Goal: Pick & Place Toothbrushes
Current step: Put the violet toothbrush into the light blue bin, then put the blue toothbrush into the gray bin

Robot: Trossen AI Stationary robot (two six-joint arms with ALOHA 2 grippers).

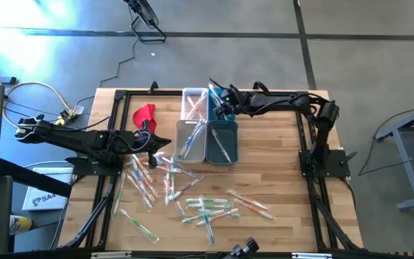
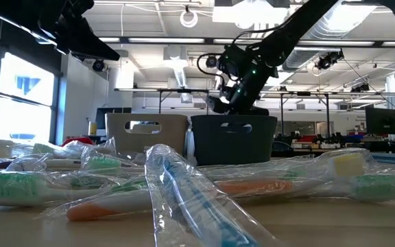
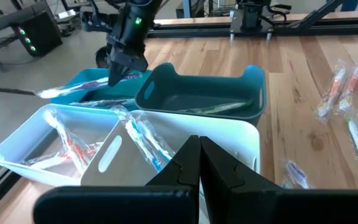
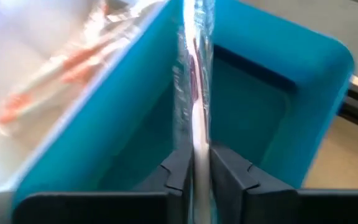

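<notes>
Loose toothbrushes (image 1: pixel 192 193): scattered in wrappers over the middle and near part of the table (image 1: pixel 279 180), lying at all angles, none gripped.
Left gripper (image 1: pixel 148 141): clenched on nothing, over the left-centre of the table at the edge of the scatter, just short of the bins; the nearer arm to the loose pile.
White bin (image 3: pixel 36 140): holds wrapped brushes already.
Dark teal bin (image 3: pixel 229 93): at table centre, with at least one brush lying along its floor.
Blue bin (image 4: pixel 272 106): toward the far edge, next to the clear bin (image 1: pixel 193 101); directly under the right gripper.
Right gripper (image 4: pixel 194 171): above the blue bin, fingers pinched on the held toothbrush (image 4: pixel 194 93).
Held toothbrush: long axis runs straight out ahead of the fingers, tip over the bin's hollow beside its wall; whether it touches the wall cannot be told.
Key relation: brush is above the bin's opening, so release appears to need only a parting of the fingers.
</notes>
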